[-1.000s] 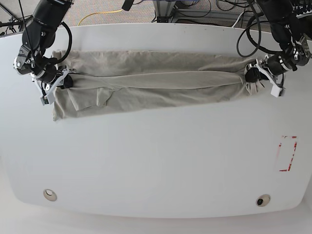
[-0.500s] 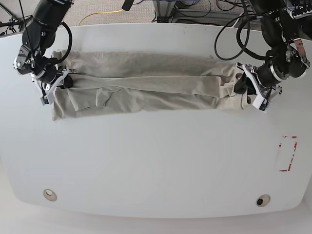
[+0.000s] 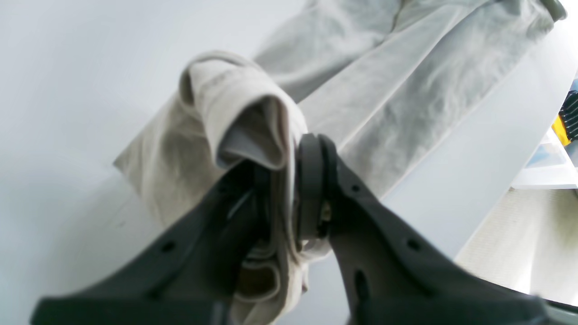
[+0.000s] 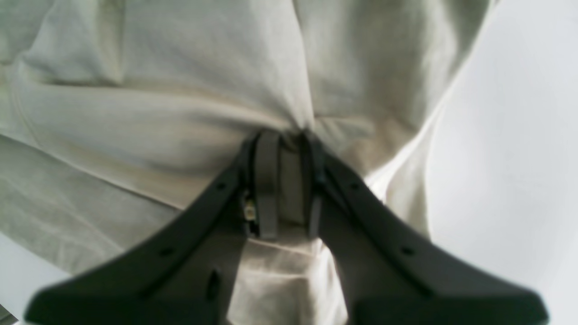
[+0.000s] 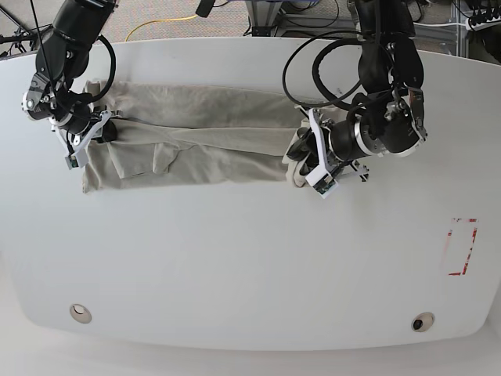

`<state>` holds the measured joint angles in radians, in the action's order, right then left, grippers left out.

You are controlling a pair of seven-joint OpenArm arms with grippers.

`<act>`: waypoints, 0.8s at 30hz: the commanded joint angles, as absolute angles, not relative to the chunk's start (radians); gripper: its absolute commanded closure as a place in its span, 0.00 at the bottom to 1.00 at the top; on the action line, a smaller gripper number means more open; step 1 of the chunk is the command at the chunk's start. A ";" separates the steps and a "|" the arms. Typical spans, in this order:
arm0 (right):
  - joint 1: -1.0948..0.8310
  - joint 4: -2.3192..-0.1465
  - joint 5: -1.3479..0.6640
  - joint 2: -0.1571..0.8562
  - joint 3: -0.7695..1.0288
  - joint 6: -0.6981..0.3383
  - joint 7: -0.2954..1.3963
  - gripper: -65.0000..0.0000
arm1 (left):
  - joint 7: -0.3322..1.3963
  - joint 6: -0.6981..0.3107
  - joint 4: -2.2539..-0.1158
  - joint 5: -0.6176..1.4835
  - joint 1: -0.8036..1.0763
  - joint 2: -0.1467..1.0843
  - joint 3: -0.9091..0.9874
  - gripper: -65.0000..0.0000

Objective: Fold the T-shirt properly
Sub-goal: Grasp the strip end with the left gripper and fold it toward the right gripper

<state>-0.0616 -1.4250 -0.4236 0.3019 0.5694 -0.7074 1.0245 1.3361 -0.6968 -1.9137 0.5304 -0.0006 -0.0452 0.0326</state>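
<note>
The T-shirt lies across the far half of the white surface as a long, wrinkled band folded lengthwise, running from the base view's left edge toward the middle. Its end on that view's right is lifted and doubled back over the band, bunched in the left pincer, which sits near the surface's centre, well in from the edge. The left wrist view shows that pincer clamped on a thick roll of cloth, the dark pads pressed against several layers with folds hanging below between the jaws; beyond it the rest of the shirt stretches flat over the surface. At the other end, the right pincer is at the shirt's edge on the base view's left, raised above the surface. The right wrist view shows it clamped on a narrow pinch of fabric, the cloth drawn into creases that fan out from the pads. A red dashed rectangle is marked on the surface near the base view's right edge, well apart from the shirt. Two round holes sit near the front edge.
</note>
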 commanded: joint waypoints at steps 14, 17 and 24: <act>-0.058 -1.428 -0.383 0.315 0.570 -0.698 1.064 0.88 | 1.322 -0.698 -1.787 0.450 -0.079 -0.156 -0.065 0.94; -0.058 -1.428 -0.383 0.315 0.570 -0.698 1.064 0.88 | 1.322 -0.698 -1.779 0.449 -0.084 -0.157 -0.067 0.93; -0.058 -1.428 -0.383 0.315 0.570 -0.698 1.064 0.88 | 1.326 -0.698 -1.748 0.456 -0.105 -0.157 -0.119 0.51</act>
<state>-0.0586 -1.4250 -0.4225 0.3019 0.5694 -0.7074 1.0286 1.3464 -0.6968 -1.7359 0.4297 -0.0788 -0.1455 -0.0959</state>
